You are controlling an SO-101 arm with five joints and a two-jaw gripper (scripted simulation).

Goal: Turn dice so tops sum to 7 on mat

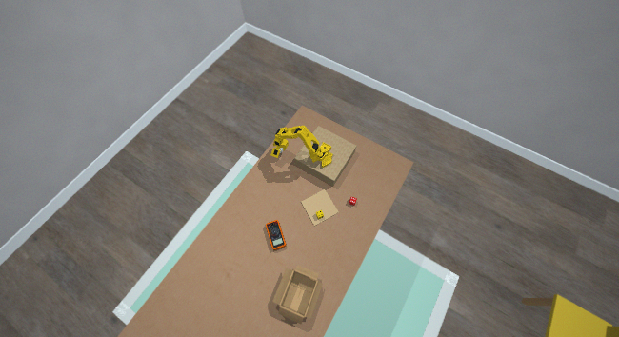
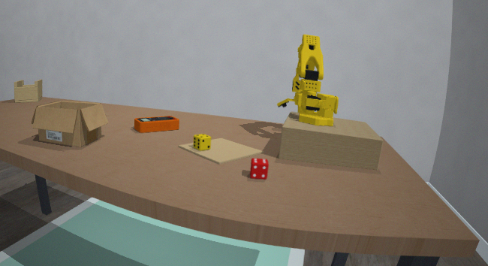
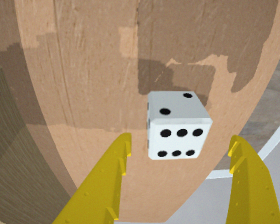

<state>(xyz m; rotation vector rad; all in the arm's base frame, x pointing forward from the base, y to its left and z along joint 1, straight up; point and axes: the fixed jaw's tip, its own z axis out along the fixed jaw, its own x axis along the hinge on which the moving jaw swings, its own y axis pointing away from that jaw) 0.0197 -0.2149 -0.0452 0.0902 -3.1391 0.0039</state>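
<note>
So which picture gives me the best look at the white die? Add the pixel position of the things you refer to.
The wrist view: it shows the white die (image 3: 179, 126) large, between the open jaws, with its two-dot and six-dot faces readable. The top view shows only a pale speck; the exterior view doesn't clearly show it.

Box label: a printed white sticker with barcode-like marks was seen on the cardboard box, left of the exterior frame; its print was too small to be read.
Other lettering: none could be read.

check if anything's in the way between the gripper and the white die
Nothing visible stands between the open gripper and the white die; the wrist view shows only tabletop around it, though its far side is hidden.
</note>
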